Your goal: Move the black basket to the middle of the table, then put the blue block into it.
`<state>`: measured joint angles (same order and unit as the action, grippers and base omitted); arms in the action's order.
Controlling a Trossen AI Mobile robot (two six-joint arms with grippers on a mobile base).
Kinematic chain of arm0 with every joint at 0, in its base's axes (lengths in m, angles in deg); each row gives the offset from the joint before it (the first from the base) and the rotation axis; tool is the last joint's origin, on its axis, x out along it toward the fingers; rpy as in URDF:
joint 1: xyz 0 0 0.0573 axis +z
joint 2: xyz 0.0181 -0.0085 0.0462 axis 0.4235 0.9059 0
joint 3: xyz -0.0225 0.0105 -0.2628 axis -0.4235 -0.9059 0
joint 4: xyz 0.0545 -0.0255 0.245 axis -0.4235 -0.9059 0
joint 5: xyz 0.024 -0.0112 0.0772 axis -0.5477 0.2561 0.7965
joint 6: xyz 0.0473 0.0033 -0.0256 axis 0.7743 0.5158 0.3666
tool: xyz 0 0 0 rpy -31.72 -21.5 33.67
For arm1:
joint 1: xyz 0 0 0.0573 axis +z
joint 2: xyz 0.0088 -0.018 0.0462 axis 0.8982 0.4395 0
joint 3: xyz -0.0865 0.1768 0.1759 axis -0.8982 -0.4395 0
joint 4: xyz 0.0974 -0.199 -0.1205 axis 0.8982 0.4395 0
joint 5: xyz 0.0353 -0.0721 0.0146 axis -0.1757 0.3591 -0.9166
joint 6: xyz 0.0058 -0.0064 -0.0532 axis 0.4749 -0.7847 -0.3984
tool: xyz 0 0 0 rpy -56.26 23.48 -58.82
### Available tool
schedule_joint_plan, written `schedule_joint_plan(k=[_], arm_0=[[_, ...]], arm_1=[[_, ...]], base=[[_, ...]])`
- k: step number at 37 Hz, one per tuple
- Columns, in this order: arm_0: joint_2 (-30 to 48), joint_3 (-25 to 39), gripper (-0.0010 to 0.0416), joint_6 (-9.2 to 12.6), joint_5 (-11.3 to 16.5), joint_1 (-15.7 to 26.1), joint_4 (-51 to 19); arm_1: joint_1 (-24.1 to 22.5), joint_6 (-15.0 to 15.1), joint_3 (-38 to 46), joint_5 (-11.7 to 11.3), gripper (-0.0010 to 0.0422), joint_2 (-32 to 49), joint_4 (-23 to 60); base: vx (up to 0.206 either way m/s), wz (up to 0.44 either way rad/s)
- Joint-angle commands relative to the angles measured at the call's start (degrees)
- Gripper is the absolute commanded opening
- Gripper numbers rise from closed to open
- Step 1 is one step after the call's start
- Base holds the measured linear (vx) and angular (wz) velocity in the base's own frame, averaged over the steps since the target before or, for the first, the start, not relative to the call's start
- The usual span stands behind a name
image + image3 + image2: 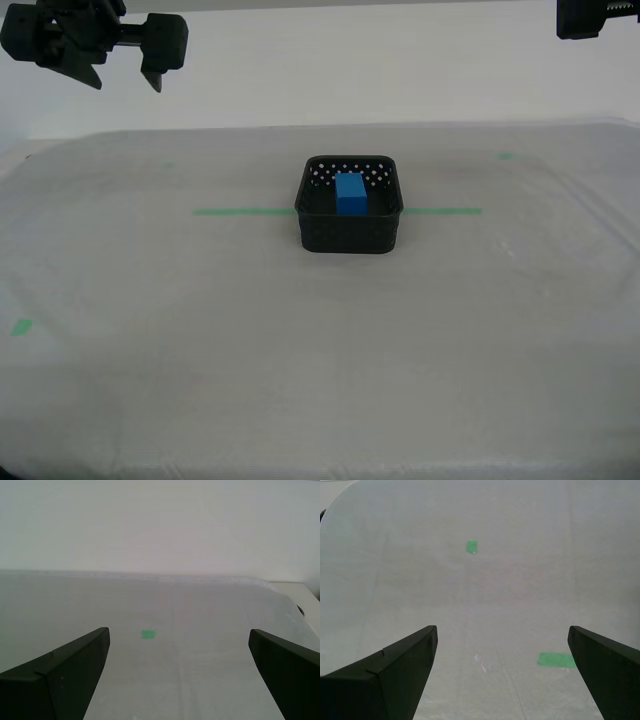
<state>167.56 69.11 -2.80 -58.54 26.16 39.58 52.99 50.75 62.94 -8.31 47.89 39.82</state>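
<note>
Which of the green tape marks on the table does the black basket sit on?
The long thin green line across the table's middle; the black basket interrupts it. The small green marks lie apart, well clear of the basket.

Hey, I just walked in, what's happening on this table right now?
Nothing is being handled at this moment. The black basket sits near the middle of the table, on the green tape line, with the blue block inside it. My first gripper and my second gripper are both open, hold nothing and look out over bare sheeting. In the exterior view, arm parts show raised in its upper corners, away from the basket.
</note>
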Motion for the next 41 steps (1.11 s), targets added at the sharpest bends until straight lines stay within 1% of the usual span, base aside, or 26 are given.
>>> schedule_joint_plan(k=[1, 41], arm_0=[[0.0, 0.0, 0.039, 0.0, 0.0, 0.0, 0.2], [0.0, 0.0, 0.0389, 0.0, 0.0, 0.0, 0.2]], arm_1=[[0.0, 0.1, 0.0, 0.0, 0.0357, 0.0, 0.0], [0.0, 0.1, 0.0, 0.0, 0.0357, 0.0, 0.0]], base=[[0.0, 0.0], [0.0, 0.0]])
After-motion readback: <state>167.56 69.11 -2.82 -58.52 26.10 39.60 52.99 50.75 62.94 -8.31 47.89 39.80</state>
